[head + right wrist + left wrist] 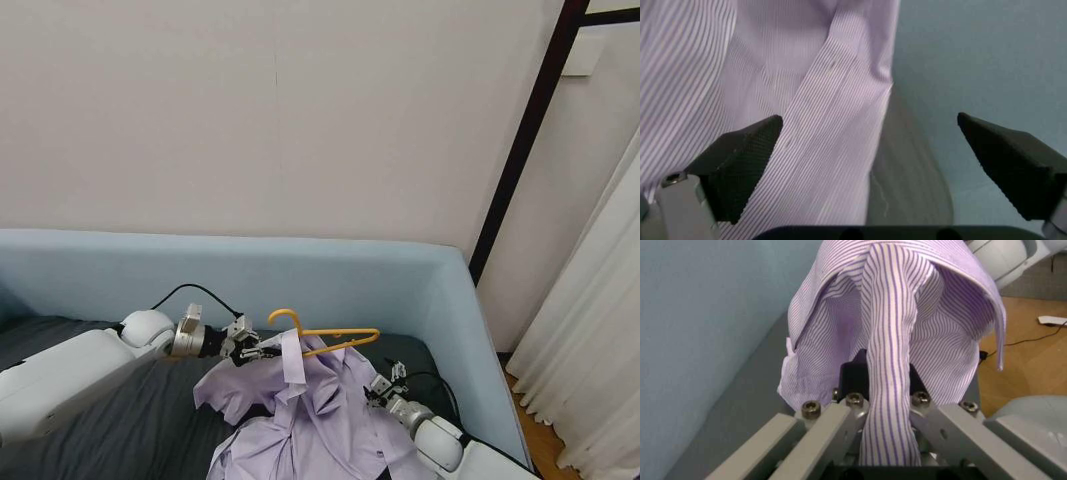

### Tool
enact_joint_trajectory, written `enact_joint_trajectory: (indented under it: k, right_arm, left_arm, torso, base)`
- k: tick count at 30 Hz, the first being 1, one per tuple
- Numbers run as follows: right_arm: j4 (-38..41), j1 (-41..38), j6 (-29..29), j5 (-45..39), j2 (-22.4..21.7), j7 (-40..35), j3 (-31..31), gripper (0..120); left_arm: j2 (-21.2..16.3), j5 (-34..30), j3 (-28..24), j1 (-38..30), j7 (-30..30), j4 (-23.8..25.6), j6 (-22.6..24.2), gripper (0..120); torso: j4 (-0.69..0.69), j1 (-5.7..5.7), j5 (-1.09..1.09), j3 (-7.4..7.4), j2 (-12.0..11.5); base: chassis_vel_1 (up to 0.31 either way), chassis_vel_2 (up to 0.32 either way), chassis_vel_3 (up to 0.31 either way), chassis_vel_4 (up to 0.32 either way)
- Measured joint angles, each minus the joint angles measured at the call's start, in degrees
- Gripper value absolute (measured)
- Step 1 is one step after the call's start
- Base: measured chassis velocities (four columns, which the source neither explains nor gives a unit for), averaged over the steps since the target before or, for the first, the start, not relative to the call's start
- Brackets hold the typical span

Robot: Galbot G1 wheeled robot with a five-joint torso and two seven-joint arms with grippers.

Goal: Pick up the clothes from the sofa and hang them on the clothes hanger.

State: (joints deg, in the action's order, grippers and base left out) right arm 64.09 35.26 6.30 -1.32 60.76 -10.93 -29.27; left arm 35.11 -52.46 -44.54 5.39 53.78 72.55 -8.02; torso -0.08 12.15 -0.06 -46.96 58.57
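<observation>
One lilac striped shirt, heaped on dark seat of sofa, upper part raised off cushion. One yellow hanger across top of shirt, hook pointing up toward blue backrest. Two arms in play. Left pincer stretched in low from left, clenched on band of shirt cloth beside hanger's hook end. Right pincer angled up from lower right, released, fingers spread wide, nothing between them, just beside shirt's edge.

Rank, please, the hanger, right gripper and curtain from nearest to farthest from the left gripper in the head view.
1. Hanger, just right of the left gripper.
2. Right gripper, across the shirt.
3. Curtain, far right.
</observation>
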Motion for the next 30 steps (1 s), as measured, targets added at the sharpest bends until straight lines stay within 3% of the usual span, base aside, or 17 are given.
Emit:
enact_joint_trajectory:
  k: [13,30]
  right_arm:
    - [-9.5,-0.5,-2.4,8.6,6.0,-0.6,-0.6,100]
    - [-11.3,-1.5,0.7,12.9,6.2,-5.1,1.9,100]
  left_arm:
    - [-2.2,0.0,4.3,4.2,-0.2,2.1,0.3,1]
    - [-2.7,-0.1,5.2,4.9,-0.5,3.0,0.5,1]
  torso:
    - [0.00,0.00,0.01,0.00,0.0]
    - [0.00,0.00,0.01,0.00,0.0]
  base:
    - [0.000,0.000,0.000,0.000]
    - [0.000,0.000,0.000,0.000]
